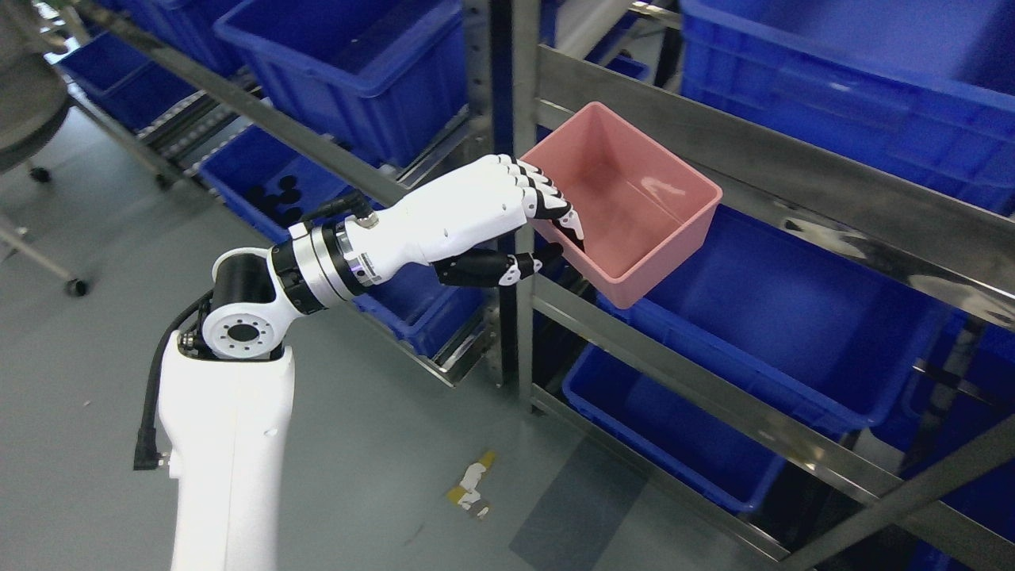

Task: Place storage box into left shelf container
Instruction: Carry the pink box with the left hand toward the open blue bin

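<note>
Two metal shelving racks (793, 170) are standing side by side, their grey uprights meeting near the picture's middle. At least seven blue containers are showing on the rack levels; more may be cut off at the edges. The largest visible one, the blue container (793, 333) on the middle level of the right-hand rack, is sitting directly beneath and behind the box. A second container (357, 63) is occupying the upper level of the left-hand rack.

One robot arm is entering from the lower left, white with a black and silver wrist joint. The right arm is not showing.

One pink storage box (634, 210) is hanging in the air, tilted, in front of the right-hand rack and above the middle blue container's front rim. It is open-topped and empty.

The left hand (507, 218) is pinching the box's near wall: four fingers (547, 194) are hooking over the rim into the box while the thumb is pressing from outside below.

One scrap of tape (472, 485) is lying on the grey floor.
</note>
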Controlling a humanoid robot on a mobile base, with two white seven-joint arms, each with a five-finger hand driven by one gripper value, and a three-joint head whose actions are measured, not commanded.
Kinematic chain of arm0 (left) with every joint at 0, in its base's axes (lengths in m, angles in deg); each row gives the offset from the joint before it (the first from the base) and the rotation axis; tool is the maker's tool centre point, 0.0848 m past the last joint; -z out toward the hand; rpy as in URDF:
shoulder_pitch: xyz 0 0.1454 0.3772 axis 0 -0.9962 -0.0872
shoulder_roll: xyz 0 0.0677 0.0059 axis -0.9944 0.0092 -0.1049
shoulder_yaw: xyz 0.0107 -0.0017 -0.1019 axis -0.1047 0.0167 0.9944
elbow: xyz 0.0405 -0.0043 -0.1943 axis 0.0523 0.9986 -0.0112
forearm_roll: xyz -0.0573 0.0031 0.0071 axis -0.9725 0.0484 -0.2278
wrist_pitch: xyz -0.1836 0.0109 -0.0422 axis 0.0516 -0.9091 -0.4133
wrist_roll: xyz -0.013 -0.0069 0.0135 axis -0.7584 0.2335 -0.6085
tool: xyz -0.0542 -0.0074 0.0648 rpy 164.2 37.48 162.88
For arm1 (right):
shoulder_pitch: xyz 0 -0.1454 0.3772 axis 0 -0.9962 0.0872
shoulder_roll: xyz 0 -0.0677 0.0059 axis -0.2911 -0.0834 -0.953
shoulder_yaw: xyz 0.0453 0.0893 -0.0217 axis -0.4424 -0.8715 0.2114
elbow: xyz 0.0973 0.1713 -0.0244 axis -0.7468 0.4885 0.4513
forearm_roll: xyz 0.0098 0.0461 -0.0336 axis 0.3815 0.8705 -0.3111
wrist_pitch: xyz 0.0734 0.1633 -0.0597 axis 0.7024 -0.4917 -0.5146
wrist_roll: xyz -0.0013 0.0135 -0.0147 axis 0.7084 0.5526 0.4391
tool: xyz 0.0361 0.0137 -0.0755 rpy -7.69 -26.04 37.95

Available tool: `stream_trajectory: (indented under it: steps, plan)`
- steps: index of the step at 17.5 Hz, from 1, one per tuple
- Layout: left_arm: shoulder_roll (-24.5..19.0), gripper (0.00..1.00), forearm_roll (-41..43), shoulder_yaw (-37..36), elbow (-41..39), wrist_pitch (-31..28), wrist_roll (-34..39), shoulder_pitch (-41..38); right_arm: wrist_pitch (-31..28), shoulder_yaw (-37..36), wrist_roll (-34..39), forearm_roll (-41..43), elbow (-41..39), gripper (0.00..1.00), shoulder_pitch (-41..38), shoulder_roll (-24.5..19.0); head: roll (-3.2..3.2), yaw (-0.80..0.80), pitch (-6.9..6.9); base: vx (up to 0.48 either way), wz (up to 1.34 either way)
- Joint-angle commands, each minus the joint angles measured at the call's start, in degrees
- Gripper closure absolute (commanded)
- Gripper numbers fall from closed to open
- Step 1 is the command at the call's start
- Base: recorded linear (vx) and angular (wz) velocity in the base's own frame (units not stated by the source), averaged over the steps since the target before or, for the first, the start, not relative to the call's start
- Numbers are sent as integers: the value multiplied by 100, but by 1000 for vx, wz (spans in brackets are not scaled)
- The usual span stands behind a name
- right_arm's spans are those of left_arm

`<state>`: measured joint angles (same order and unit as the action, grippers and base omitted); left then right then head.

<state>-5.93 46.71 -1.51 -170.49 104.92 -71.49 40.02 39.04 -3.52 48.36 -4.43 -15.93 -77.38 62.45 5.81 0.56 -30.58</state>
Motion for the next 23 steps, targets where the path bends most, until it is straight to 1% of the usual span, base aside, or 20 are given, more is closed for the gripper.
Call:
stream_trajectory:
  steps: [1, 4, 7, 12, 17, 20, 23]
  plan:
    - [-99, 97, -132, -400, -2, -9, 1, -1, 3, 0, 1958, -44, 0, 0, 0, 100, 0, 0, 0, 117, -717]
    - [-99, 97, -379, -813, -11, -9, -7, -9, 3, 0, 1958, -44, 0, 0, 0, 100, 0, 0, 0, 93, -729]
    - [-99, 97, -405, -981, -19, -9, -7, -9, 3, 0, 1958, -44, 0, 0, 0, 100, 0, 0, 0, 56, -686]
    - [-99, 97, -485, -999, -19, -9, -7, -18, 3, 0, 1958, -44, 0, 0, 0, 100, 0, 0, 0, 12, -420]
    - [-99, 97, -485, -1201, -19, 114, -7, -255, 3, 0, 1958, -44, 0, 0, 0, 100, 0, 0, 0, -18, -140]
    - [-99, 97, -554, -1201, -19, 123, -7, -282, 3, 0, 1958, -44, 0, 0, 0, 100, 0, 0, 0, -17, -126]
    - [-99, 97, -739, -1149, -19, 193, -7, -921, 3, 0, 1958, -44, 0, 0, 0, 100, 0, 0, 0, -4, -46]
